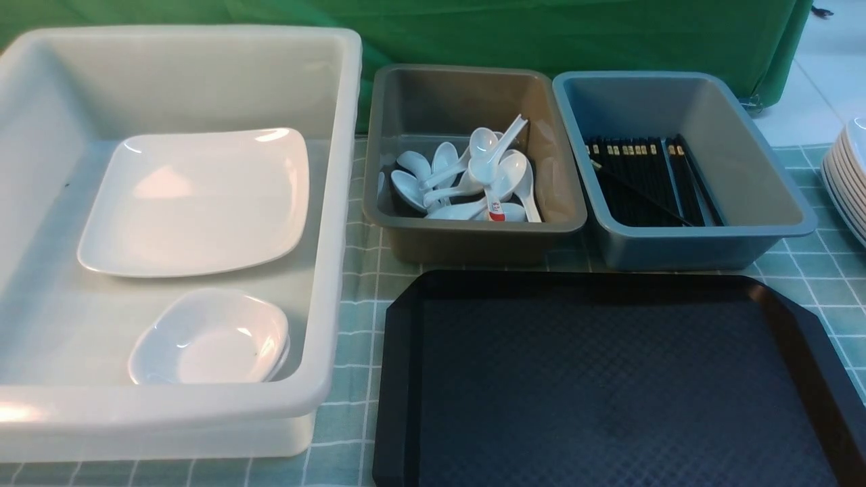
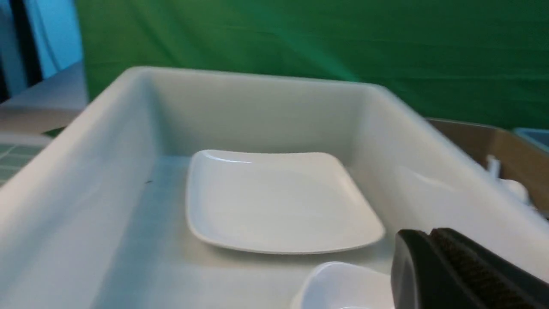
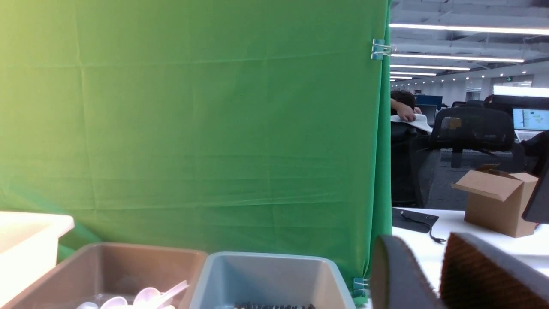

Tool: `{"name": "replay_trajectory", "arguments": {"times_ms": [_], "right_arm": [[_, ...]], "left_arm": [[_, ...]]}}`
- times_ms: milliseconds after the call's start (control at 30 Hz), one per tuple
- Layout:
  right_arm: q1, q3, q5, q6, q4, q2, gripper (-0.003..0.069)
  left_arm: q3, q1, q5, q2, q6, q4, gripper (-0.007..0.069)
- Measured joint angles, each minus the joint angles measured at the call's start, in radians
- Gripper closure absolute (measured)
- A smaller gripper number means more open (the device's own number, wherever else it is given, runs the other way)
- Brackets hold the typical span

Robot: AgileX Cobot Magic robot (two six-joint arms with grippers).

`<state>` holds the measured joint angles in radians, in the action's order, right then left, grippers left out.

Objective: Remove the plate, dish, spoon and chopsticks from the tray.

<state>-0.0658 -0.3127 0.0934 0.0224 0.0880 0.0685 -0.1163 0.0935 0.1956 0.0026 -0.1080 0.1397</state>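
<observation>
1. Black and bare, the tray [image 1: 609,379] lies on the checked cloth [image 1: 352,284] just in front of the two small tubs.
2. The plate [image 1: 196,203] lies flat in the white tub [image 1: 338,203], with a small dish [image 1: 213,338] nearer the camera in the same tub.
3. The spoon cannot be told from the other white ones heaped in the grey-brown tub [image 1: 467,233].
4. The chopsticks [image 1: 643,179] lie among the black ones in the blue-grey tub [image 1: 703,243].
5. The left gripper [image 2: 433,253] is closed, empty, in front of the white tub.
6. The right gripper [image 3: 429,274] has its jaws slightly apart, holding nothing.
</observation>
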Motion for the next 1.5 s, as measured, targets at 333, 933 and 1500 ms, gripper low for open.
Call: {"name": "replay_trajectory", "arguments": {"times_ms": [333,933,1500], "right_arm": [[0.000,0.001,-0.004,0.007,0.001,0.000,0.0430],[0.000,0.001,-0.004,0.008,0.001,0.000,0.0421],[0.000,0.160,-0.104,-0.144,0.024,-0.002,0.0419]], "left_arm": [[0.123,-0.101,0.035,-0.001,0.014,-0.037,0.0613],[0.123,-0.102,0.029,-0.001,0.005,-0.037,0.0613],[0.123,-0.102,0.028,-0.001,0.004,-0.037,0.0613]]}}
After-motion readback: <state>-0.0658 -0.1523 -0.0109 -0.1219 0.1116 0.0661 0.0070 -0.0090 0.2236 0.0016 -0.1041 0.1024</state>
